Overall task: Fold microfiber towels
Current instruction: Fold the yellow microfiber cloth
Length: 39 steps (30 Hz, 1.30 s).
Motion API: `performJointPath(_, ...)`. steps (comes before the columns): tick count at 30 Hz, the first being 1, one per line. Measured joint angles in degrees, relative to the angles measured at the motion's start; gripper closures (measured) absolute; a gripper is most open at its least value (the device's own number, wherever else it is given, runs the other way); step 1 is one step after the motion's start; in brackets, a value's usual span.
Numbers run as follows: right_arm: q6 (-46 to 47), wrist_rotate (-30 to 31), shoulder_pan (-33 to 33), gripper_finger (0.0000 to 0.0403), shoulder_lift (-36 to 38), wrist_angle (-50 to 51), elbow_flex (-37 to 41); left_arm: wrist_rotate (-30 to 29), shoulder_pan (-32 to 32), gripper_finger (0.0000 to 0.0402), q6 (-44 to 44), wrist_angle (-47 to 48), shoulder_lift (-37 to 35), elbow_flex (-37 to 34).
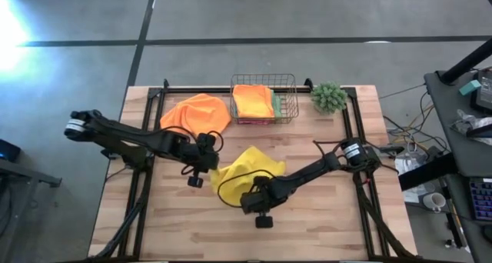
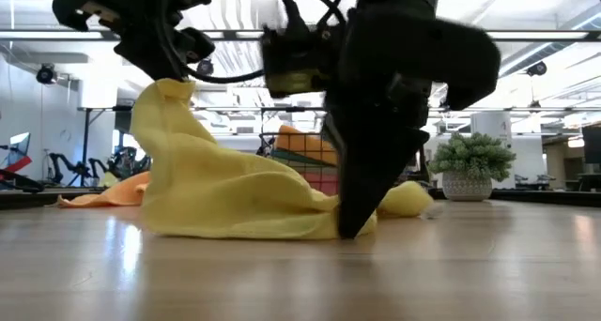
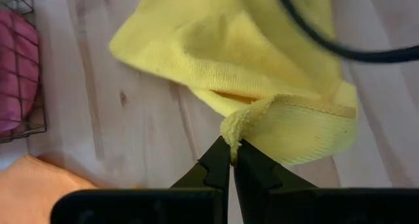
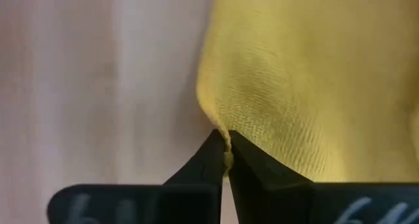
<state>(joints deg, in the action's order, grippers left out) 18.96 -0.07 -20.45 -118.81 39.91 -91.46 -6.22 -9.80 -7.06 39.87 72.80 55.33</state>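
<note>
The yellow towel [image 1: 250, 171] lies crumpled at the table's middle. One corner is lifted and the rest drapes down onto the wood [image 2: 235, 204]. My left gripper [image 1: 209, 169] is shut on its left side, raised above the table [image 2: 160, 49]. My right gripper [image 1: 247, 195] is shut on its near edge, down at the tabletop [image 2: 352, 229]. An orange towel [image 1: 196, 113] lies rumpled at the far left. Folded orange [image 1: 252, 100], green [image 1: 276, 103] and pink [image 3: 16, 67] towels lie in the wire basket [image 1: 289, 84]. My left gripper pinches a bunched corner of the yellow towel [image 3: 237, 122] between its two fingertips, coming from the table's left. The corner is lifted clear [image 2: 174, 88], and the cloth hangs slack from it down to the table. My right gripper pinches a small pucker at the yellow towel's near edge [image 4: 222, 133] between its two fingertips, slanting down from the right. How many layers it holds I cannot tell. This part of the towel is down at the tabletop [image 2: 362, 222].
The copper wire basket stands at the table's far middle, and a small green plant [image 1: 329, 98] stands to its right. Black rails [image 1: 350, 124] run along the table's left and right sides. Bare wood [image 1: 192, 232] shows along the near edge.
</note>
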Motion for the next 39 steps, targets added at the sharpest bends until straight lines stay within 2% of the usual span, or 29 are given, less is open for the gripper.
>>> performJointPath(7,5.45,5.42,-0.92,0.0394,7.30,4.39,0.04,0.02,-0.10,0.0401,3.70,0.11,-4.22,0.22)
performJointPath(15,8.79,11.00,-0.95,0.0394,14.22,4.46,0.00,0.16,-0.46,0.0401,5.94,0.11,-7.94,0.81)
performJointPath(27,11.04,21.03,-0.99,0.0394,22.72,4.56,-1.41,0.25,-0.50,0.0401,11.34,2.94,-12.95,6.79)
performJointPath(32,10.99,24.29,-1.00,0.0394,24.36,8.92,-6.20,-0.10,-0.50,0.0401,11.44,6.71,-13.62,9.21)
performJointPath(39,11.03,25.64,-1.00,0.0394,23.50,20.08,-16.29,-0.26,-0.48,0.0401,11.42,10.49,-14.01,12.99)
